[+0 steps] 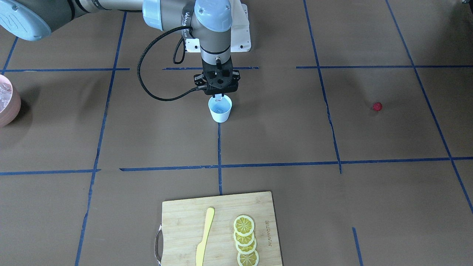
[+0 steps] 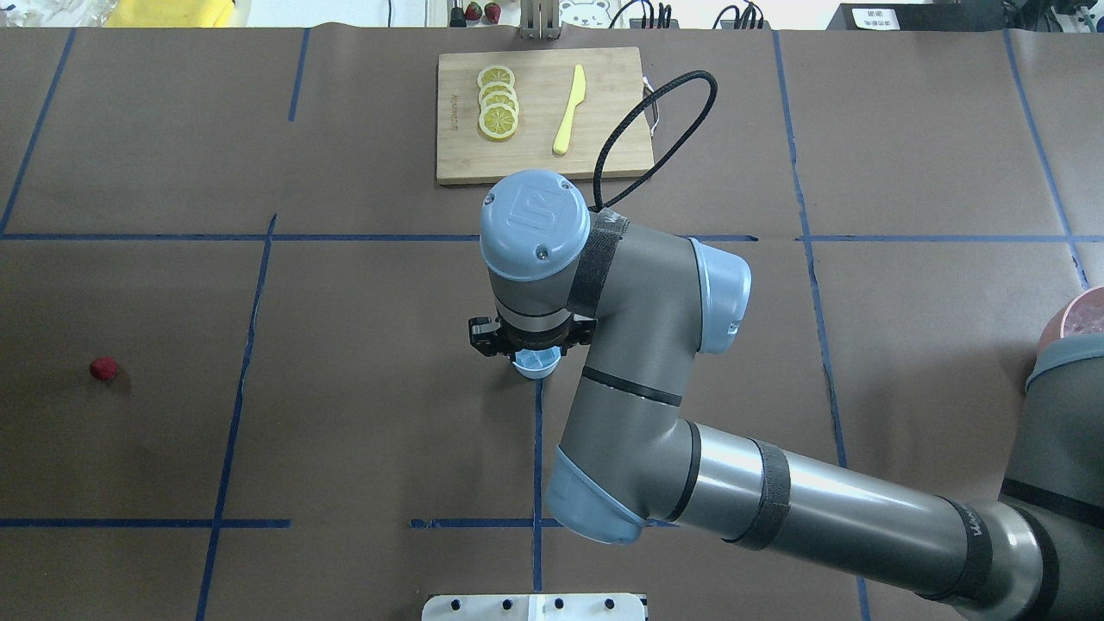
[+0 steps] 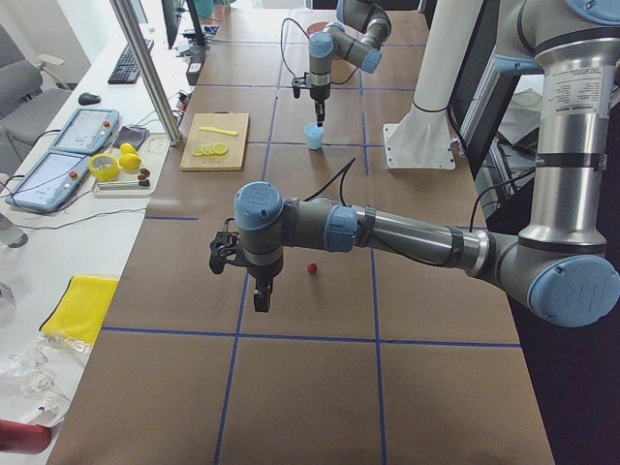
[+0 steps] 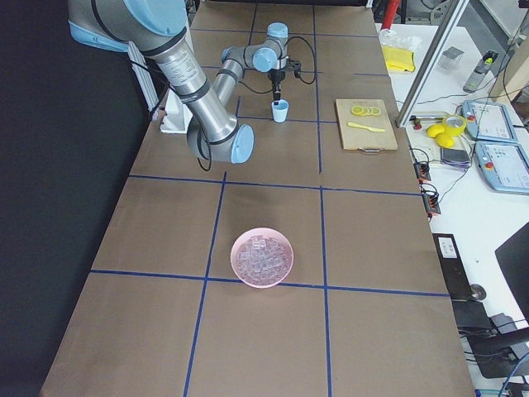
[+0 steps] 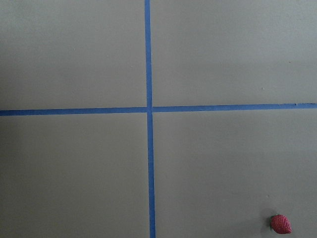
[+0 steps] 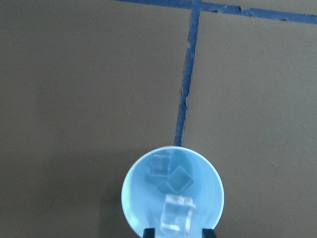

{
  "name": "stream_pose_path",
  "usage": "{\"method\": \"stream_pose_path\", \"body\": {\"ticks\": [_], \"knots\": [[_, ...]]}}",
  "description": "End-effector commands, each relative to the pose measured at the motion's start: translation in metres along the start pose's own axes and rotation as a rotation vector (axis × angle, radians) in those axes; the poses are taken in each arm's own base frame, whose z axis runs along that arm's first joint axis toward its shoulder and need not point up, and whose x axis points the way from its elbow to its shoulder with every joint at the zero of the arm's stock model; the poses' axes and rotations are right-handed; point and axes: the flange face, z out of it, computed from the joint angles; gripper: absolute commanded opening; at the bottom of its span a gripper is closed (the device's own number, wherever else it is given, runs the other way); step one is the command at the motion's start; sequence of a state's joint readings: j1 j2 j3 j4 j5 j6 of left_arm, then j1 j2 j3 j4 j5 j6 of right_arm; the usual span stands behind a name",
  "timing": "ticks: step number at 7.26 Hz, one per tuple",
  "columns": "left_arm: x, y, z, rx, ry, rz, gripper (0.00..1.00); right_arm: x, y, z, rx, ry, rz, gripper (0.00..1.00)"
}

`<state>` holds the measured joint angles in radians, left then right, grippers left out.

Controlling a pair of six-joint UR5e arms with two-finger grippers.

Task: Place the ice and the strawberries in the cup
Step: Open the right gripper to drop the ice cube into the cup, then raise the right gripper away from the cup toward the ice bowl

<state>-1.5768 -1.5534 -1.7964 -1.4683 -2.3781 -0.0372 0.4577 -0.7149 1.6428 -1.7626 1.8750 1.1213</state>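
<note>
Strawberry (image 2: 103, 368) lies at the table's (image 2: 362, 414) left, alone on brown paper, well apart from the cup (image 1: 220, 110). It is a tiny deep-red berry, seen closest in the left wrist view, low in the right corner, right of a cross of blue tape (image 5: 148, 109). The left gripper (image 3: 261, 300) shows in the exterior left view alone, pointing down over the table near the strawberry, a little further left. Whether its fingers are spread or pressed together I cannot tell.

In the middle the cup stands upright on a tape line. The overhead view hides most of it under the right arm (image 2: 638, 345). The front view shows it whole, pale blue-white and tapered, with the right gripper (image 1: 220, 97) just above it. The right wrist view looks inside best. There two pieces of ice (image 6: 179, 179), clear and glassy, lie on the light blue bottom. A third cube (image 6: 177, 213) shows larger, between two dark fingertips (image 6: 208, 234). The tips stand spread, with a gap on each side of that cube, gripping nothing.

Far of the cup lies the board (image 2: 466, 159) with four overlapping lemon slices (image 2: 498, 103) and, to their right, a yellow knife (image 2: 569, 110). At the right the pink bowl (image 4: 262, 284) is a sliver in the overhead view. The exterior right view shows it whole, full of clear cubes.
</note>
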Motion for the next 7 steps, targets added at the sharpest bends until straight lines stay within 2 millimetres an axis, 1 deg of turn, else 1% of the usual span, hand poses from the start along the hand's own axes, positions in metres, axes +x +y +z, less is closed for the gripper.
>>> {"method": "stream_pose_path", "body": {"ticks": [1,2,3,4,5,6,7], "knots": [[0.009,-0.002,0.006,-0.009,0.001,-0.001,1.00,0.003,-0.003,-0.023,0.024,-0.031,0.000,0.99],[0.032,-0.004,0.017,-0.030,-0.006,-0.007,1.00,0.027,-0.017,-0.048,0.059,-0.048,0.024,0.99],[0.052,-0.006,0.031,-0.047,-0.001,-0.001,1.00,0.069,-0.009,-0.062,0.073,-0.039,0.039,0.99],[0.065,-0.006,0.038,-0.023,0.007,-0.009,1.00,0.122,-0.002,-0.080,0.098,-0.035,0.047,0.99],[0.070,0.007,0.053,-0.006,0.020,-0.015,1.00,0.162,-0.003,-0.097,0.123,-0.036,0.019,0.99],[0.068,0.028,0.070,0.019,0.019,0.006,1.00,0.191,-0.008,-0.105,0.130,-0.028,-0.003,0.99],[0.083,0.043,0.087,0.050,0.042,-0.054,1.00,0.225,-0.007,-0.100,0.131,0.008,-0.046,0.99]]}}
